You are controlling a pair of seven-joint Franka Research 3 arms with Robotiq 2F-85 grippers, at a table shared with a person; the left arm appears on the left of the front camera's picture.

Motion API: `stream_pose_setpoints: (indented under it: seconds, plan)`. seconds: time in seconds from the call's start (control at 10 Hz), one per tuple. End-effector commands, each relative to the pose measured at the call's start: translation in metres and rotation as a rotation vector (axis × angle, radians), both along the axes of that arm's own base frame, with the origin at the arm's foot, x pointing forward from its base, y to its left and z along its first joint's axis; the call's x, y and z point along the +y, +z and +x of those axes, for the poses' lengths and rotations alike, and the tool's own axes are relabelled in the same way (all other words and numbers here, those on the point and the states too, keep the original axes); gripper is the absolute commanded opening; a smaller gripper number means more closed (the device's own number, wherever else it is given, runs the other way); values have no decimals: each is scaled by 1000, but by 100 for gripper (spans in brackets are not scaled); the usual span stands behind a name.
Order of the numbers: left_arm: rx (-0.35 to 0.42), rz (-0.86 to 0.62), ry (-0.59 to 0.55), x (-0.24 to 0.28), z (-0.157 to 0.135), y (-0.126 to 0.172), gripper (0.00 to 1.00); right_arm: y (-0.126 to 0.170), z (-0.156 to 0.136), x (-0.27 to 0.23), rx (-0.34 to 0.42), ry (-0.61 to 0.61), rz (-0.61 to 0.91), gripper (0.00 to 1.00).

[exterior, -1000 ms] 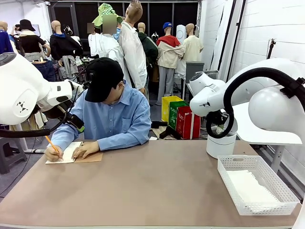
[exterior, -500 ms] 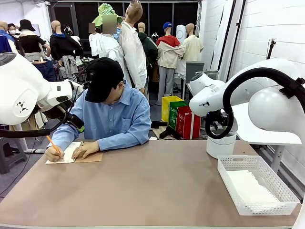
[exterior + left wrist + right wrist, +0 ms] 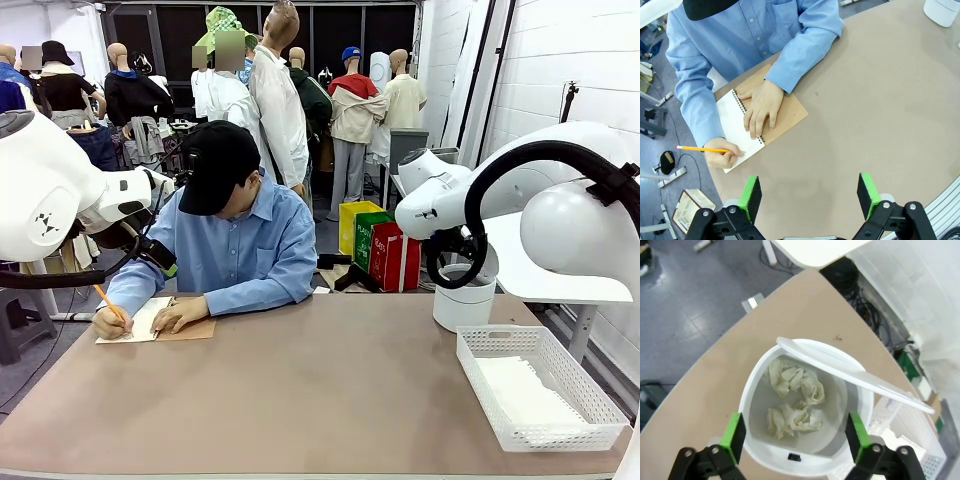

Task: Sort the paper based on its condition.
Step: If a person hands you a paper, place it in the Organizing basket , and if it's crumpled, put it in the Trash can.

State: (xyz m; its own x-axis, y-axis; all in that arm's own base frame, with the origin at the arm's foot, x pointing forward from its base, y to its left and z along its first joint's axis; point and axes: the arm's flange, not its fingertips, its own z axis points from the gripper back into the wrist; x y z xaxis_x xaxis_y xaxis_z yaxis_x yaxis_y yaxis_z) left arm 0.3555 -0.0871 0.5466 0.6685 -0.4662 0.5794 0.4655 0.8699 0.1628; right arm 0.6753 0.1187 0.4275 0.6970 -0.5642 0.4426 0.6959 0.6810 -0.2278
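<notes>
You see two white, rounded arms, the left arm (image 3: 45, 170) with black marks (image 3: 45, 222) toward 6 o'clock, the right arm (image 3: 570, 225) looped by a thick black cable (image 3: 520, 155), and the black left gripper (image 3: 809, 196) and right gripper (image 3: 795, 437) carry green pads (image 3: 750, 197) at 7 and 5 o'clock above round bolt heads (image 3: 883, 205).

Paper, flat: a stack of smooth white sheets (image 3: 520, 392) lies level on the floor of the white lattice basket (image 3: 540, 437), at the right near corner of the counter (image 3: 330, 390). The edges run roughly parallel to the basket walls.

Paper, crumpled: several white wads (image 3: 796, 381) lie loose at the bottom of the round white bin (image 3: 749, 390), clustered and touching one another, below its tilted lid (image 3: 850, 371).
</notes>
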Motion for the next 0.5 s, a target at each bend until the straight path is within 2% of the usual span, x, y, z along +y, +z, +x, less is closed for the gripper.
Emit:
stream_pose_setpoints:
  seconds: [0.0, 0.4]
  plan:
    - [0, -2, 2, 1, 0, 1, 100, 6, 4, 1, 4, -10, 20, 100]
    - [0, -2, 2, 1, 0, 1, 100, 0, 0, 0, 0, 0, 0, 100]
